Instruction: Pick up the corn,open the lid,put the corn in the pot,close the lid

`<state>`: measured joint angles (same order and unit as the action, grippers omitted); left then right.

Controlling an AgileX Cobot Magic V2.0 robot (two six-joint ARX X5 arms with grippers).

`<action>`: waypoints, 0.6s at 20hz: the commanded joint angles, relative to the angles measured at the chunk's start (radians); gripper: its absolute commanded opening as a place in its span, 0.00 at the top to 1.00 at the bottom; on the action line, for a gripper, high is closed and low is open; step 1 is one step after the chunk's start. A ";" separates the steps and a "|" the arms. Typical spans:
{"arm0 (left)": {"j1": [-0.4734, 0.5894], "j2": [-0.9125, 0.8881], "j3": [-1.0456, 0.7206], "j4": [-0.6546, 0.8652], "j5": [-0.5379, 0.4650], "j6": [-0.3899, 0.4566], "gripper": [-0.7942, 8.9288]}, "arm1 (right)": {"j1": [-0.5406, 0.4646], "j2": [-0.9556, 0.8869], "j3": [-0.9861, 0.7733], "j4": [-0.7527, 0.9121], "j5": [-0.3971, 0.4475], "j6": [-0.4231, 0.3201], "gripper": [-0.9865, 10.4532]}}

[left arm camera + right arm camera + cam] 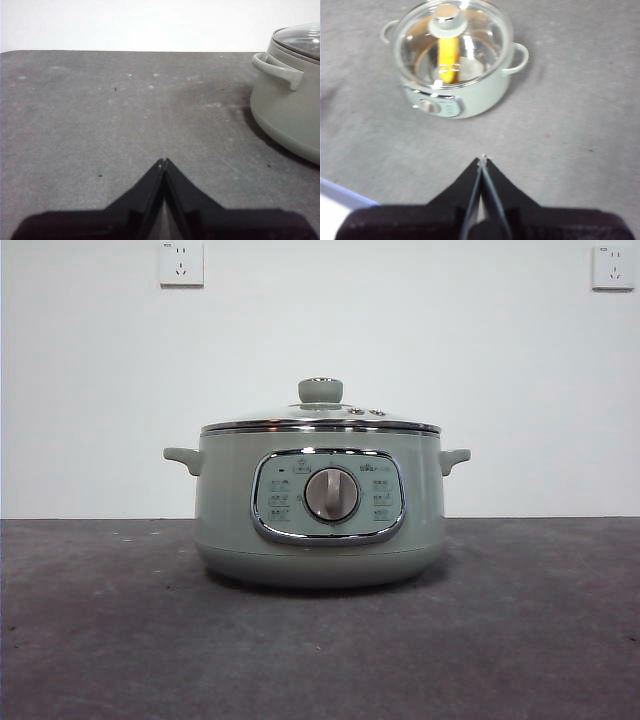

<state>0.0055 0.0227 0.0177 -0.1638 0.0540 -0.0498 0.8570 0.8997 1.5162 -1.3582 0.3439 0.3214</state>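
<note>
The sage-green pot [320,505] stands in the middle of the dark table with its glass lid [320,423] seated on the rim, green knob on top. Seen from above through the lid [452,45], the yellow corn [448,60] lies inside the pot [470,97]. My right gripper [482,160] hangs high above the table, well back from the pot, shut and empty. Low over the table beside the pot [287,110] sits my left gripper [163,162], shut with nothing in it. No arm shows in the front view.
The grey table [120,640] stretches around the pot, and a white wall with two sockets [181,262] stands behind it. A table edge with a blue strip [345,192] shows in the right wrist view.
</note>
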 commanded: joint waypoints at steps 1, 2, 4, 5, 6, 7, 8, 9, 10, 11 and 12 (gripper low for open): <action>-0.002 0.000 -0.010 0.001 -0.002 -0.006 0.92 | -0.106 -0.025 -0.026 0.004 0.013 -0.080 0.91; -0.002 0.000 -0.010 0.001 -0.002 -0.006 0.92 | -0.183 -0.053 -0.065 0.075 0.002 -0.145 0.91; -0.002 0.000 -0.010 0.001 -0.002 -0.006 0.92 | -0.376 -0.151 -0.219 0.306 -0.138 -0.252 0.91; -0.002 0.000 -0.010 0.001 -0.002 -0.006 0.92 | -0.489 -0.222 -0.334 0.442 -0.258 -0.283 0.91; -0.002 0.000 -0.010 0.001 -0.002 -0.006 0.92 | -0.577 -0.286 -0.439 0.550 -0.337 -0.307 0.91; -0.002 0.000 -0.010 0.001 -0.002 -0.006 0.92 | -0.671 -0.365 -0.571 0.673 -0.391 -0.340 0.91; -0.002 0.000 -0.010 0.001 -0.002 -0.006 0.92 | -0.735 -0.426 -0.678 0.759 -0.397 -0.367 0.91; -0.002 0.000 -0.010 0.001 -0.002 -0.006 0.92 | -0.797 -0.495 -0.803 0.840 -0.396 -0.389 0.91; -0.002 0.000 -0.010 0.001 -0.002 -0.006 0.92 | -0.838 -0.548 -0.899 0.890 -0.396 -0.404 0.91; -0.002 0.000 -0.010 0.001 -0.002 -0.006 0.92 | -0.879 -0.605 -1.009 0.935 -0.396 -0.405 0.91; -0.002 0.000 -0.010 0.001 -0.002 -0.006 0.92 | -0.905 -0.652 -1.092 0.961 -0.396 -0.404 0.91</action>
<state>0.0055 0.0235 0.0177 -0.1638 0.0540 -0.0532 -0.0406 0.2676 0.4866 -0.4088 -0.0502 -0.0631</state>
